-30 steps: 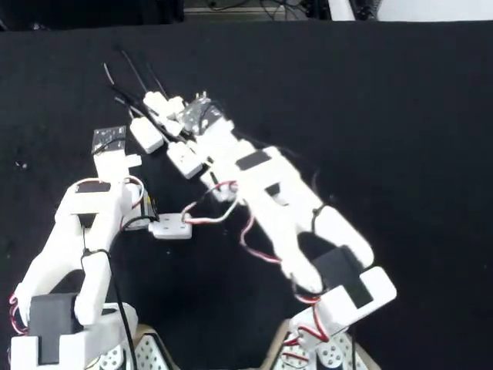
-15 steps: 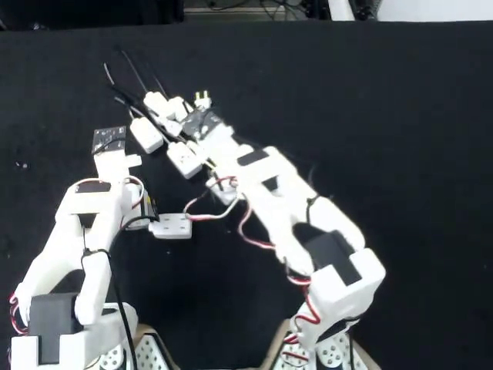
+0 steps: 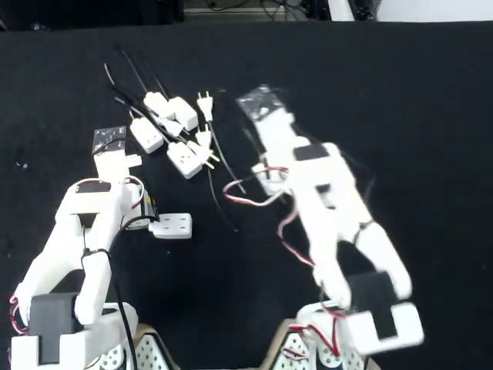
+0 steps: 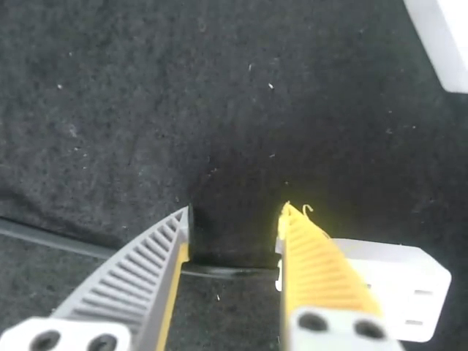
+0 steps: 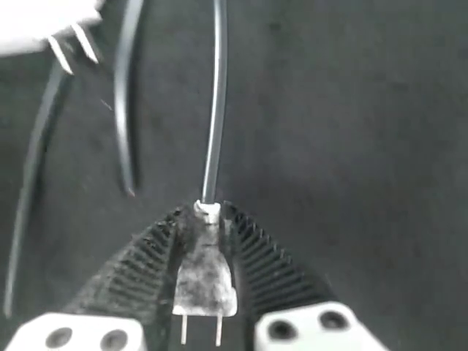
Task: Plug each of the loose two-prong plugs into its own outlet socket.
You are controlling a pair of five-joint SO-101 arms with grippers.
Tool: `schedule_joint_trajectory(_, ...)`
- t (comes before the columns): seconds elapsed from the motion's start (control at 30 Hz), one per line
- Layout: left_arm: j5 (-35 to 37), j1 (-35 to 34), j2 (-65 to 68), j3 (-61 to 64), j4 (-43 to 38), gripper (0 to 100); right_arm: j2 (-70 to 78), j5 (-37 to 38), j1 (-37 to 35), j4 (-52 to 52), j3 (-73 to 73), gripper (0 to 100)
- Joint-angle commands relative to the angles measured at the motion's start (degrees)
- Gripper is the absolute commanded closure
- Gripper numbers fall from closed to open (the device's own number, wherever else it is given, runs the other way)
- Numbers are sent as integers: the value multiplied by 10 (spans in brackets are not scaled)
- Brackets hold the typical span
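Note:
My right gripper (image 5: 203, 212) is shut on a white two-prong plug (image 5: 205, 281), prongs toward the wrist, its black cord (image 5: 216, 95) running away over the mat. In the high view that right gripper (image 3: 260, 104) hangs right of the socket cluster. Several white outlet sockets (image 3: 185, 159) lie at upper left, with loose plugs (image 3: 204, 100) beside them. A lone socket (image 3: 171, 226) lies nearer the arms' bases. My left gripper (image 4: 234, 212) is open over the mat, a thin black cord (image 4: 44, 235) crossing between its fingers and a white socket (image 4: 398, 285) beside its yellow finger (image 4: 314, 270). From above, the left gripper (image 3: 110, 140) sits left of the cluster.
Black cloth (image 3: 400, 116) covers the table, with free room at the right and far side. Loose black cords (image 3: 223, 204) trail between the two arms. A second plug's prongs (image 5: 69, 45) and a cord end (image 5: 121, 102) lie off to one side beyond the right gripper.
The right arm has swung right, away from the socket cluster, uncovering the plugs and cords beneath it. The left arm has stayed still.

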Motion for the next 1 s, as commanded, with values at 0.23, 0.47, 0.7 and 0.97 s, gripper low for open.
schedule_joint_trajectory(0.23,3,6,-3,-4,-5,798,-35,4,84,-47,102,986)
schedule_joint_trajectory(0.47,3,6,-3,-2,-5,798,-7,55,35,101,40,849)
schedule_joint_trajectory(0.7,3,6,-3,-2,-5,798,-8,151,100,237,-88,864)
schedule_joint_trajectory(0.97,3,5,-3,-1,-5,798,51,435,205,105,-23,924)
